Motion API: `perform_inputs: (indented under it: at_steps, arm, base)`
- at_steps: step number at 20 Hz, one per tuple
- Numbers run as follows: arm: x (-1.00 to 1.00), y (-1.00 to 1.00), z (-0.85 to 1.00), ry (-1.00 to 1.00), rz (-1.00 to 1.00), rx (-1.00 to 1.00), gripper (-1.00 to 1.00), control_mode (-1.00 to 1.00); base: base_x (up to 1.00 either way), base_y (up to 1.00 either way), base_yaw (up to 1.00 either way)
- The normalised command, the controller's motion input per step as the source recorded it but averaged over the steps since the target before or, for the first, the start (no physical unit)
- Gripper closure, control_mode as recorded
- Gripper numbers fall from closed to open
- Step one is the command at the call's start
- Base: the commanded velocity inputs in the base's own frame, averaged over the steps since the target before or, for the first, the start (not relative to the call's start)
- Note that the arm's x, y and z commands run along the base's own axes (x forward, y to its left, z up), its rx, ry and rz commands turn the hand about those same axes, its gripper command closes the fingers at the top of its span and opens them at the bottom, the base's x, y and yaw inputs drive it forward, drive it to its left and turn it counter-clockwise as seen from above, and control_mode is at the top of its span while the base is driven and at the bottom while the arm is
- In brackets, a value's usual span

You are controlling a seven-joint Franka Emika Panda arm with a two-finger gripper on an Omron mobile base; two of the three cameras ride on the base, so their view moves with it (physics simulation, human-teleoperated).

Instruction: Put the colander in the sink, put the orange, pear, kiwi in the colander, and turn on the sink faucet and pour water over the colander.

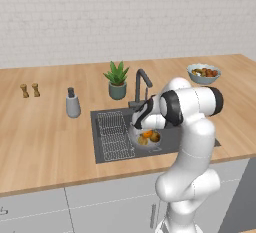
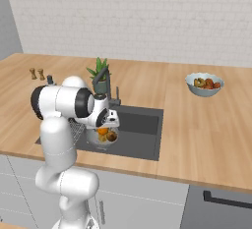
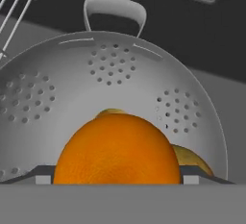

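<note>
Grey perforated metal curves across the hand view: the colander [image 3: 115, 74], its loop handle at the far rim, with the orange [image 3: 117, 148] up between the fingers, above the other fruit in the bowl, directly ahead of the camera. The two dark finger tips [image 3: 43, 174] stand one on each side of the orange, wide apart — the jaws are spread about as broad as the fruit itself, and from this angle I cannot tell whether the pads touch its skin. A sliver of yellowish-green shows just past the top of the orange, and a dull brownish-yellow curve peeks out at its right side; which of these is the pear or the kiwi is hard to say.

From the left base view, the colander [image 1: 146, 138] rests inside the sink [image 1: 112, 149], just beside the wire rack [image 1: 114, 136], with orange and brown fruit visible in it. The gripper [image 1: 142, 122] hangs right over the bowl, pointing down into it. The sink faucet [image 1: 141, 83] stands behind the basin, its spout curving forward — no stream is visible from it.

On the wooden counter [image 1: 40, 137], a potted plant [image 1: 117, 80] sits near the faucet, a grey dispenser [image 1: 73, 103] to the left of the sink, two small shakers [image 1: 30, 90] farther left, and a pale blue bowl of fruit [image 1: 203, 73] well apart at the right.
</note>
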Motion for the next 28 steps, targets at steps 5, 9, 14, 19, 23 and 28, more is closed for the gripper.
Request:
perform_inputs:
  at_steps: [5, 9, 14, 19, 23, 28]
  arm:
    - [-0.03, 0.00, 0.03, 0.00, 0.00, 0.00, -1.00, -1.00]
    - [-0.39, 0.00, 0.29, 0.00, 0.00, 0.00, -1.00, -1.00]
    - [-0.55, 0.00, 0.39, 0.00, -0.01, 0.00, -1.00, -1.00]
    - [-0.14, -0.11, 0.55, 0.00, -0.04, 0.02, -1.00, -1.00]
    - [0.00, -0.38, 0.58, 0.00, 0.00, 0.08, -1.00, -1.00]
    - [-0.11, -0.49, 0.54, 0.00, 0.00, 0.05, -1.00, -1.00]
  base:
    - [0.00, 0.00, 0.00]
    - [0.00, 0.00, 0.00]
    - [0.00, 0.00, 0.00]
    - [0.00, 0.00, 0.00]
    - [0.00, 0.00, 0.00]
    - [0.00, 0.00, 0.00]
